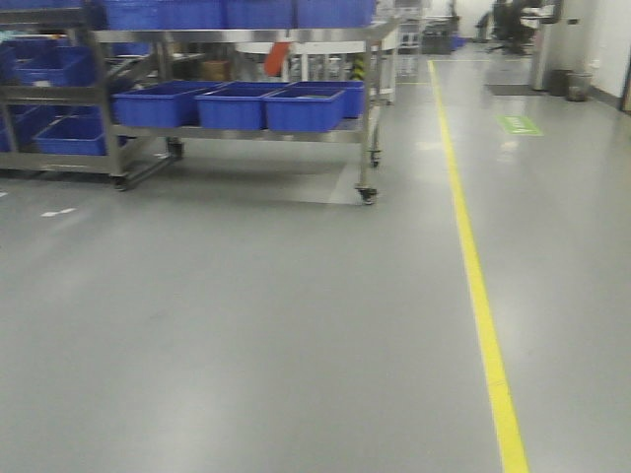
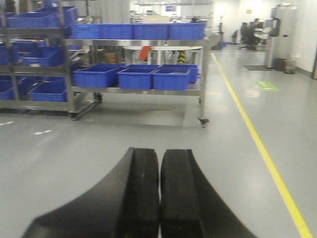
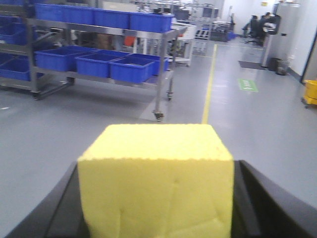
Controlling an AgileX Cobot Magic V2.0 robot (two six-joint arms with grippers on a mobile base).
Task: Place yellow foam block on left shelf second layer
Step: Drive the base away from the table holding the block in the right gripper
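The yellow foam block (image 3: 156,178) fills the lower middle of the right wrist view, clamped between the two black fingers (image 3: 250,203) of my right gripper (image 3: 156,198), held above the grey floor. My left gripper (image 2: 159,193) is nearly shut and empty, its two black pads slightly apart. A steel shelf cart (image 1: 370,108) with blue bins (image 1: 304,108) on its lower layer stands ahead to the left; it also shows in the left wrist view (image 2: 203,74) and the right wrist view (image 3: 163,74). Neither gripper shows in the front view.
A second rack (image 1: 59,99) with blue bins stands further left. A yellow floor line (image 1: 473,256) runs away on the right. A green floor mark (image 1: 520,124), a bin (image 1: 579,85) and office chairs (image 1: 508,25) lie far right.
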